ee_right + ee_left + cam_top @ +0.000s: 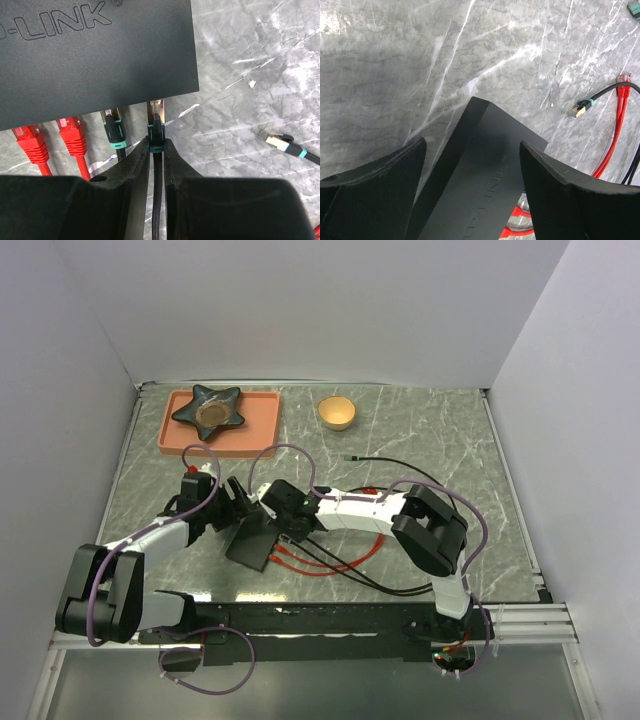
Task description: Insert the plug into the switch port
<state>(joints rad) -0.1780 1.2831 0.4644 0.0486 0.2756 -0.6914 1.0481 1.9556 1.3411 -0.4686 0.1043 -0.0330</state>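
While clamped on the plug (157,126) at its teal collar, with the jaws of the right gripper (156,147) pressed together around it, sits nose-on to the switch port (156,104), the last socket on the cabled edge of the switch (95,55). Long axis square to that edge, in line with the jaws; tip at the mouth, cannot tell whether latched. Probably calls for a straight push toward the switch, no sideways shift. Nearer arm: right. Left gripper (472,145) over the switch's body, jaws wide apart astride it, not closed on it. Beside the target socket, a black plug (115,131) and two red plugs (74,137) in the same edge. Spare plug (280,144) loose on the worktop (250,50), well off from the switch
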